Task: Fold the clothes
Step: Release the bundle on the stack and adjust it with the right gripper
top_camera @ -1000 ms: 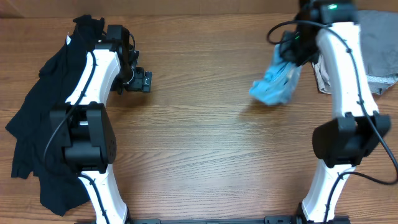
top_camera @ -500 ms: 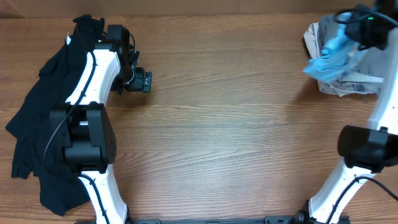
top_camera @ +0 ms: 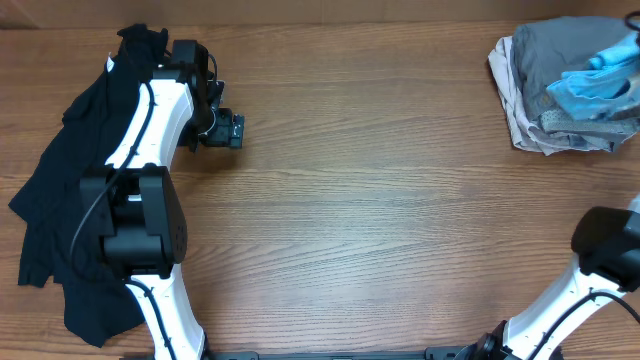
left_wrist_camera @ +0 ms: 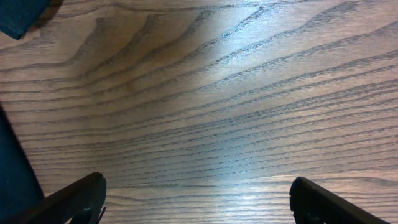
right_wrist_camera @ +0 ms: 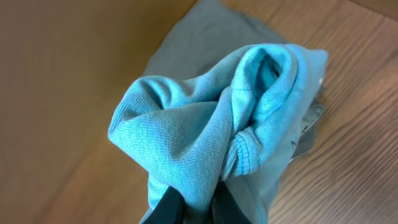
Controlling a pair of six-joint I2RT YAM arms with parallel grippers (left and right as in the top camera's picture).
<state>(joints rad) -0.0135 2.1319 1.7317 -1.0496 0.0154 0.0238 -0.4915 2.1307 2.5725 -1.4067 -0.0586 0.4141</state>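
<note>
The light blue T-shirt (top_camera: 598, 84) hangs bunched over a grey garment pile (top_camera: 545, 75) at the table's far right. In the right wrist view my right gripper (right_wrist_camera: 199, 205) is shut on the blue fabric (right_wrist_camera: 211, 137), its dark fingers pinching it at the bottom edge. The right gripper itself lies off the overhead frame's right edge. A black T-shirt (top_camera: 55, 190) lies crumpled along the left side, under my left arm. My left gripper (top_camera: 232, 131) is open and empty over bare wood; both fingertips (left_wrist_camera: 74, 199) show wide apart in the left wrist view.
The grey pile also shows under the blue shirt in the right wrist view (right_wrist_camera: 205, 31). The wooden table (top_camera: 360, 200) spans the middle. Arm bases stand at the front left (top_camera: 140, 230) and front right (top_camera: 610, 250).
My right gripper has carried the blue shirt from the table's middle right out to the far right, over the grey pile. The left arm has not moved.
</note>
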